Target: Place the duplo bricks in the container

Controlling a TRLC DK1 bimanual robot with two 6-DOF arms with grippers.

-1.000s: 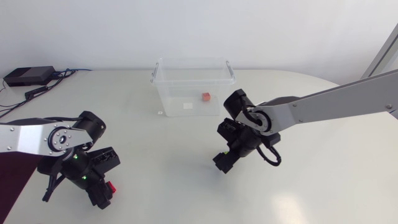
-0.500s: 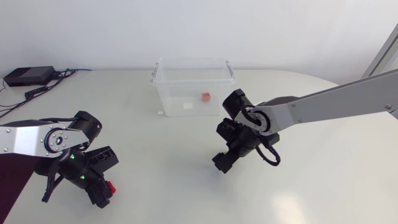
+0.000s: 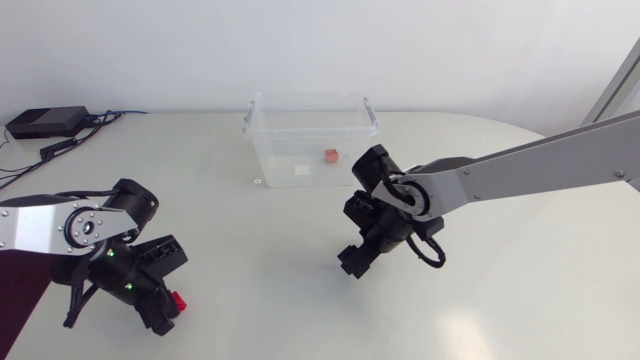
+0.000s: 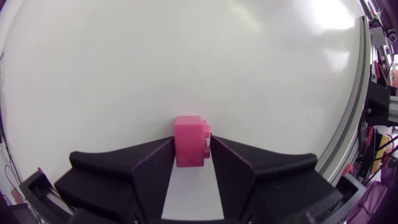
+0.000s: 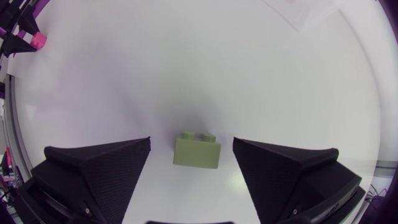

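Detail of each grasp comes only from the wrist views. In the left wrist view, the left gripper (image 4: 191, 152) has its black wedge fingers drawn narrow onto a pink plastic duplo brick (image 4: 189, 142). One finger presses each side, and the brick's base rests on the white table (image 4: 186, 68). Stud bumps show along one flank of the brick. In the head view only a small red corner of this brick peeks out beside the gripper.

The right wrist view shows the right gripper (image 5: 192, 142) with its fingers spread wide. An olive-green plastic duplo brick (image 5: 196, 153) lies flat on the table between them, touching neither, with two studs along its far edge. In the head view the gripper's body hides this brick entirely.

The head view shows the clear plastic container (image 3: 305, 97). It stands at the table's far middle with a small orange-red brick (image 3: 331, 155) on its floor. The right gripper hangs near the container, while the left is well apart from it.
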